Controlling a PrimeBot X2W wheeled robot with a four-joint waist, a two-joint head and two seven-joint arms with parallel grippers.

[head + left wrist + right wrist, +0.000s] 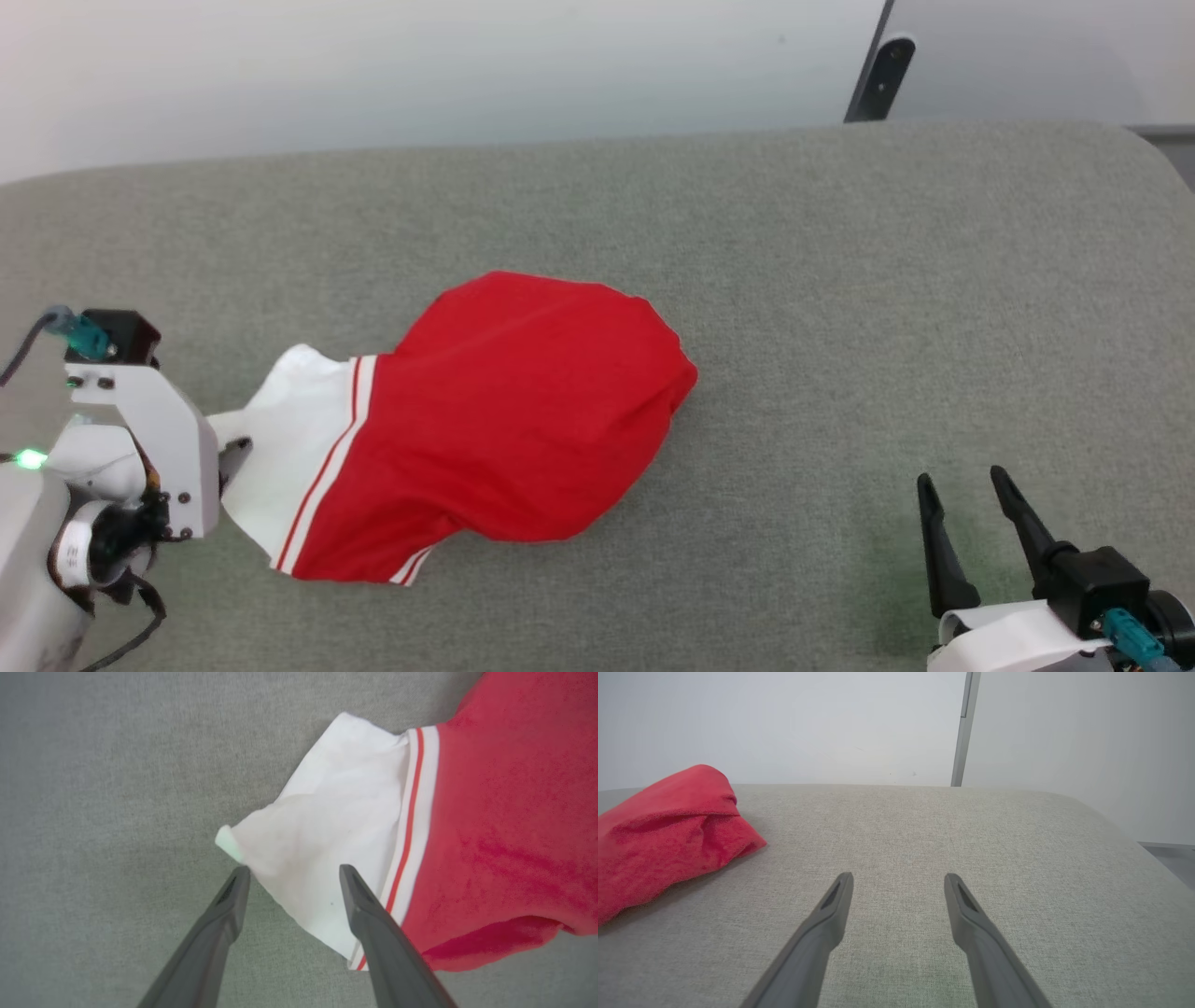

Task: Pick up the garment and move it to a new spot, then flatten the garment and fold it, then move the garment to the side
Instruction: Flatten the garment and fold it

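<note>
Garment [523, 411]: bunched, centre of cushion [840, 280]. My left gripper [294, 872]: spread wide over white sleeve [336, 826], gripping nothing. My right gripper [962, 476]: wide, empty, near-right corner.

Red garment [523, 420] on grey cushion [840, 261]

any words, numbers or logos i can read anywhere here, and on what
None can be read. The garment lies bunched on the grey cushion, showing plain red cloth and a white sleeve end with red stripes, no lettering. The left end effector and right end effector bear no legible marks.
</note>
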